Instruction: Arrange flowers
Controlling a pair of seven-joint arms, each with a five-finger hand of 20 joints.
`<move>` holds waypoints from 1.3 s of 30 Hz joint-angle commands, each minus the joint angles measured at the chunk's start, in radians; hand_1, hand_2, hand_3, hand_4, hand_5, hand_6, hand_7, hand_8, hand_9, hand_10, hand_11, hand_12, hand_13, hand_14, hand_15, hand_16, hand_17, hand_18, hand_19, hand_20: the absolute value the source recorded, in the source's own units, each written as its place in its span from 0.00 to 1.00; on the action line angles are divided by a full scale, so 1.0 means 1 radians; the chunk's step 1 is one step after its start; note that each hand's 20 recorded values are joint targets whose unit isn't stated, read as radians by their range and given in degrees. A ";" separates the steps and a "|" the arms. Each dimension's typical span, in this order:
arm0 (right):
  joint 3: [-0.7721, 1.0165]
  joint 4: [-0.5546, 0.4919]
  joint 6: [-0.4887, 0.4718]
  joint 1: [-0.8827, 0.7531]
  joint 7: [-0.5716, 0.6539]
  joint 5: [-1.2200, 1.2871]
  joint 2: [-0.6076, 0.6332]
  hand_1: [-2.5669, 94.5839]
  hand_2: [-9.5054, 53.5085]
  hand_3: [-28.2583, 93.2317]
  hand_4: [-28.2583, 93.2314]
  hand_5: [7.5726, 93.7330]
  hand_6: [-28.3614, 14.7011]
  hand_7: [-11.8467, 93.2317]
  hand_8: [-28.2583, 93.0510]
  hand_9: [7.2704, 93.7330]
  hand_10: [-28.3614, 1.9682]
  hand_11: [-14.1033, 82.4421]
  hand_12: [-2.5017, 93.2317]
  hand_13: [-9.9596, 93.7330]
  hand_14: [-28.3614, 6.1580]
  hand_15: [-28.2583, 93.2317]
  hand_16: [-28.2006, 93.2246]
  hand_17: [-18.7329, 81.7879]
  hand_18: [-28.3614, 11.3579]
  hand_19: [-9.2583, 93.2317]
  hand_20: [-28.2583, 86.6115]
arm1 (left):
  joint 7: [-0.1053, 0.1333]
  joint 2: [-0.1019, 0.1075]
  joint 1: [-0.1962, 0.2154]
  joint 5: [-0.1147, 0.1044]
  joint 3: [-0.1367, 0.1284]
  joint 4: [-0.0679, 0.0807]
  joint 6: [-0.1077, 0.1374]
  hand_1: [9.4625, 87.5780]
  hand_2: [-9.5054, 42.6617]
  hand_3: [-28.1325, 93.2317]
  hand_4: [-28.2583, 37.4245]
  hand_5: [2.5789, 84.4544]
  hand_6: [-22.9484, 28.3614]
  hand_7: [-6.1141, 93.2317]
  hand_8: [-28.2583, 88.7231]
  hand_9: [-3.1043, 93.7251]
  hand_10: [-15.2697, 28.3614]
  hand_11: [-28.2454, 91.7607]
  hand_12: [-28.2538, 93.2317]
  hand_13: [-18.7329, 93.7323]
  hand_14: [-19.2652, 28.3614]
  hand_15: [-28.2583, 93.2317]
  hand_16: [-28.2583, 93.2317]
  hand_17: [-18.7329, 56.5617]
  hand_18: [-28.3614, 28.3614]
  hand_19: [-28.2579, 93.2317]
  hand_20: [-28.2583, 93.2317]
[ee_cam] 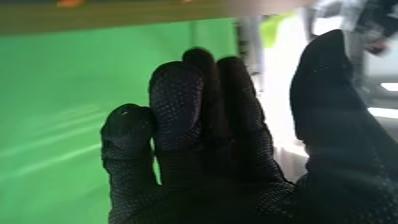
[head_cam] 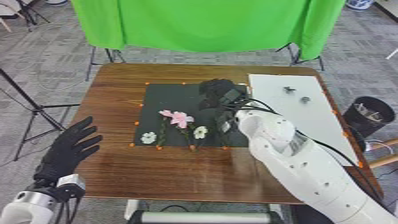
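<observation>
Head view: the surface (head_cam: pixel 120 165) is brown wood with visible grain. On it lies a flat, dark rectangular mat (head_cam: pixel 164 93), matt in finish, with small orange marks along its edges. The flowers are found on this mat. Pink flower (head_cam: pixel 180 119), near the mat's middle: broad, soft-looking petals, loosely opened, pale pink with a deeper tone in places. A smaller pink bloom (head_cam: pixel 165 113) sits just beside it, to its left. White flower (head_cam: pixel 148 137), at the mat's near left corner: compact, ruffled head. Second white bloom (head_cam: pixel 200 132), toward the mat's near edge: more elongated head, darker centre. Thin green stems run among the blooms. The right hand (head_cam: pixel 218 92), in black fabric, is over the mat's far right part; its arm has a smooth, rounded white shell. The left hand (head_cam: pixel 67 150) is left of the mat, wide, fingers extended and spread. A smooth white board (head_cam: pixel 298 117) lies right of the mat.

Right wrist view: the right hand (ee_cam: pixel 209 185) is wide, its fingers lightly bent and its thumb standing apart. The glove has a fine, dotted knit texture. Behind the fingers hangs green cloth (ee_cam: pixel 53 120).
</observation>
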 commanded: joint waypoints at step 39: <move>-0.032 0.332 0.035 0.115 0.361 0.198 0.337 0.43 0.13 0.92 0.00 0.49 0.72 0.47 0.14 0.70 0.68 0.36 0.19 0.77 0.70 0.74 0.42 0.50 0.21 0.93 0.64 | 0.023 -0.005 0.045 -0.010 -0.019 -0.014 0.018 0.20 0.17 0.81 0.06 0.28 0.49 0.27 0.15 0.25 0.63 0.42 0.36 0.33 0.75 0.48 0.22 0.12 0.90 0.58 0.29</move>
